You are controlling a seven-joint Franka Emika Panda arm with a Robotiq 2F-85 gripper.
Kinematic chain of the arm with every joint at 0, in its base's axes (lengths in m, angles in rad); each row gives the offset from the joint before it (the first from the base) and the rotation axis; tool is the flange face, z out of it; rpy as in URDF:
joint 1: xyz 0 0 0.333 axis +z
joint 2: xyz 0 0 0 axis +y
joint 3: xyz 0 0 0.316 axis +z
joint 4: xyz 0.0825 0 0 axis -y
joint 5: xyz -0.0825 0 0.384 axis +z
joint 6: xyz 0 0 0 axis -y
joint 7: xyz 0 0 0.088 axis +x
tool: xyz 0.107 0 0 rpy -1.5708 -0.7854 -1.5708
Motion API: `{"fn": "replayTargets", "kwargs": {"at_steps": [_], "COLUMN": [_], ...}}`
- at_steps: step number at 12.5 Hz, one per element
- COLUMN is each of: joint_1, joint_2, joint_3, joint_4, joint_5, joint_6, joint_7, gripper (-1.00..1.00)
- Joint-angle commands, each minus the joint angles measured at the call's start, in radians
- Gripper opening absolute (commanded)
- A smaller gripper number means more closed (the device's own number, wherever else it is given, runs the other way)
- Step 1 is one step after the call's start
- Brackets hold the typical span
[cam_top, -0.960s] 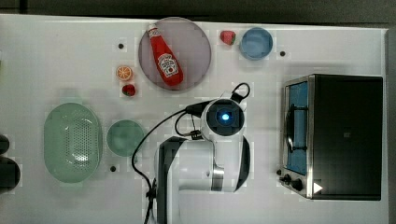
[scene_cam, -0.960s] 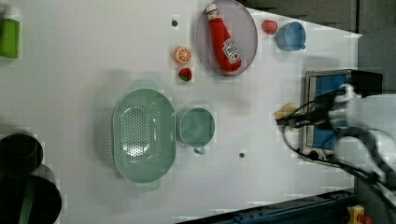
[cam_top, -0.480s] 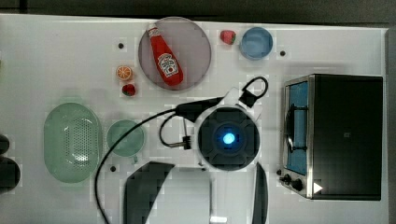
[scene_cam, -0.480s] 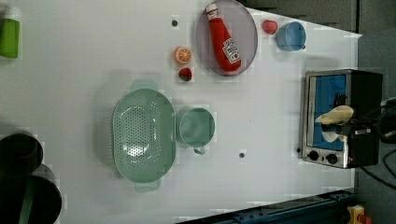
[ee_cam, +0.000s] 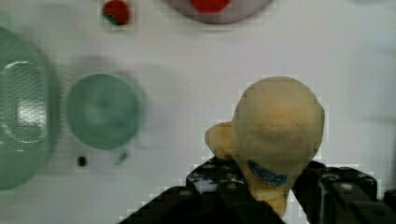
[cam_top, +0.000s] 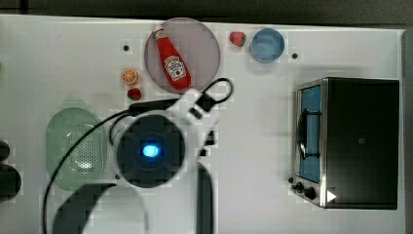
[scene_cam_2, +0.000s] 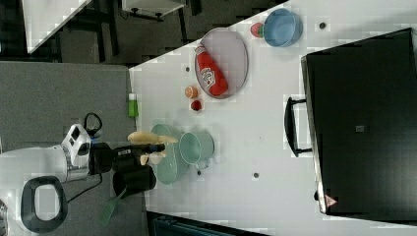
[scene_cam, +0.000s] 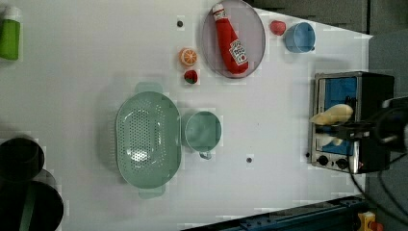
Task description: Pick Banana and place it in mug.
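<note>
Pincer (scene_cam: 337,129) grips banana (scene_cam: 332,114), seemingly above the table (scene_cam: 96,57).

The banana (scene_cam: 332,114), pale cream-yellow, is held lengthwise level in the tool (scene_cam: 337,130) clear of the bench (scene_cam: 96,57), while the mug (scene_cam: 203,132), round, muted teal-green and upright with its mouth open, stands on the bench just beside the perforated basket (scene_cam: 146,139).

Red ketchup bottle (cam_top: 171,62) lying on round grey plate (cam_top: 207,41). Orange slice (cam_top: 129,76) and small red fruit (cam_top: 134,93) just beside plate. Light-blue cup (cam_top: 267,45) next to strawberry (cam_top: 237,38). Perforated pale-green basket (scene_cam: 148,139). Toaster oven (cam_top: 358,141) at the top view's right.
</note>
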Motion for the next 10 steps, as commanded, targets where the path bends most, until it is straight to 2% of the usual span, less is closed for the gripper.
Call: {"fn": "replayTargets", "kwargs": {"at_steps": [1,5,10], "joint_1": [0.033,0.037,0.038], "joint_2": [0.046,0.135,0.259], "joint_3": [0.107,0.202,0.251], "joint_4": [-0.02,-0.033,-0.125], "joint_5": [0.017,0.017,0.017], "joint_6": [-0.016,0.073,0.357], "joint_7": [0.258,0.386,0.401], "gripper": [-0.37,-0.37,-0.37]}}
